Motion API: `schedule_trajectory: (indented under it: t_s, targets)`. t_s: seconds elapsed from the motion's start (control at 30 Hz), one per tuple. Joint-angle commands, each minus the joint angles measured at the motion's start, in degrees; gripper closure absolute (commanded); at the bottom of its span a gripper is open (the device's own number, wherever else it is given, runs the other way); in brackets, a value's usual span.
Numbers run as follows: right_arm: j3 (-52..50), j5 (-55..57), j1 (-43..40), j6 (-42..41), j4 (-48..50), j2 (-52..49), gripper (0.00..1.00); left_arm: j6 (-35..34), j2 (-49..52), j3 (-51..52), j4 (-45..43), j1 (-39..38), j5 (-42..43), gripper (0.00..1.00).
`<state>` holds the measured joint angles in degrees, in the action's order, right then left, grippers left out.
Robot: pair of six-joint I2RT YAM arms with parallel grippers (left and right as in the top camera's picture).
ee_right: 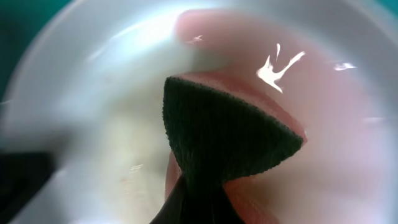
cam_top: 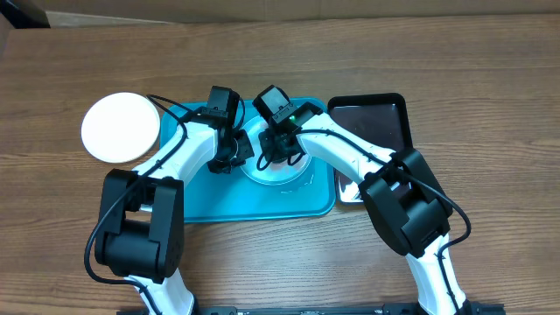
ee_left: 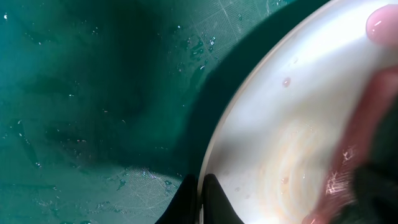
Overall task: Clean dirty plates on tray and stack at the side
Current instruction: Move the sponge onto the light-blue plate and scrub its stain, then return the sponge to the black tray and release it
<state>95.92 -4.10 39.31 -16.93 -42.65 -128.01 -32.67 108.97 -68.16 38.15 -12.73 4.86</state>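
On the wood-grain bench [cam_top: 280,52]: turquoise tray [cam_top: 219,197] in the centre, its floor wet with droplets. Glossy black tray [cam_top: 372,118] just beside its right end. 1 pale plate [cam_top: 278,175] lies in the turquoise tray with a faint reddish smear. Left tool [ee_left: 200,198] is narrow, pinching that plate's rim. Right tool [cam_top: 282,159] is over the plate. A dark textured wedge [ee_right: 224,137] and a blurred pink mass [ee_right: 323,93] fill its view, and it is closed on the wedge. White plate [cam_top: 121,128] sits on the bench left of the tray. Green light [cam_top: 282,112] on the right wrist.

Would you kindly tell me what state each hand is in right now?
Left hand: closed on the rim of the plate.
Right hand: closed, holding a dark scrubbing pad against the plate.
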Motion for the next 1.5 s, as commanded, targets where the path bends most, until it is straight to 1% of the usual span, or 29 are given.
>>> schedule_trajectory:
  t_s: [0.0, 0.1, 0.27, 0.4, 0.53, 0.6, 0.7, 0.73, 0.8, 0.87, 0.97, 1.03, 1.17, 1.27, 1.3, 1.33, 1.37, 1.47]
  targets:
    - [-2.75, -14.75, 1.40, -0.44, -0.42, -4.00, 0.96, 0.98, 0.55, 0.50, 0.37, -0.37, -0.39, 0.96]
    - [-1.77, -20.94, -0.17, 2.10, -0.46, -3.43, 0.96, 0.98, 0.55, 0.50, 0.35, -0.37, -0.39, 0.96]
    - [0.00, -29.79, -5.05, 2.40, -0.68, -0.68, 0.96, 0.98, 0.55, 0.50, 0.33, -0.37, -0.42, 0.96]
    - [0.83, -33.51, -9.88, 4.52, -2.23, 3.74, 0.96, 1.05, 0.55, 0.50, 0.37, -0.37, -0.44, 0.96]
    - [0.94, -34.10, -14.45, 9.84, -7.43, 10.43, 0.96, 1.42, 0.55, 0.50, 0.37, -0.37, -0.66, 0.96]
    - [0.94, -30.18, -16.33, 11.21, -11.37, 13.33, 0.96, 1.42, 0.55, 0.50, 0.37, -0.37, -0.81, 0.96]
    - [0.92, -18.45, -18.95, 11.21, -17.53, 16.06, 0.96, 1.40, 0.55, 0.50, 0.37, -0.37, -0.79, 0.95]
    - [0.92, -13.90, -19.91, 11.21, -19.54, 16.48, 0.96, 1.40, 0.55, 0.50, 0.35, -0.37, -0.79, 0.91]
    - [0.83, -7.13, -21.49, 11.21, -22.29, 16.46, 0.96, 1.38, 0.55, 0.50, 0.28, -0.37, -0.79, 0.76]
    - [-0.52, -1.60, -22.80, 11.15, -23.06, 16.33, 0.96, 1.38, 0.55, 0.50, 0.09, -0.37, -0.79, 0.73]
    - [-3.54, 2.93, -24.06, 10.97, -21.90, 16.22, 0.96, 1.38, 0.55, 0.50, -0.07, -0.39, -0.76, 0.69]
    - [-6.23, 4.22, -24.39, 10.97, -19.45, 16.20, 0.96, 1.38, 0.55, 0.50, -0.07, -0.39, -0.76, 0.68]
    - [-13.44, 9.84, -24.44, 10.54, -11.06, 16.13, 0.96, 1.36, 0.55, 0.50, -0.26, -0.39, -0.76, 0.69]
    - [-17.22, 10.03, -24.44, 10.54, -5.79, 16.11, 0.96, 1.38, 0.55, 0.50, -0.31, -0.42, -0.79, 0.69]
    - [-18.08, 10.03, -24.44, 10.56, -4.74, 16.11, 0.81, 1.38, 0.55, 0.50, -0.31, -0.42, -0.79, 0.69]
    - [-18.56, 10.03, -24.44, 10.56, -4.26, 16.11, 0.56, 1.38, 0.55, 0.50, -0.33, -0.42, -0.79, 0.69]
    - [-18.64, 9.92, -24.44, 10.54, -4.31, 16.11, 0.43, 1.38, 0.55, 0.50, -0.33, -0.42, -0.79, 0.69]
    - [-17.66, 8.24, -24.63, 10.54, -5.05, 16.44, 0.35, 1.38, 0.55, 0.50, -0.28, -0.42, -0.79, 0.69]
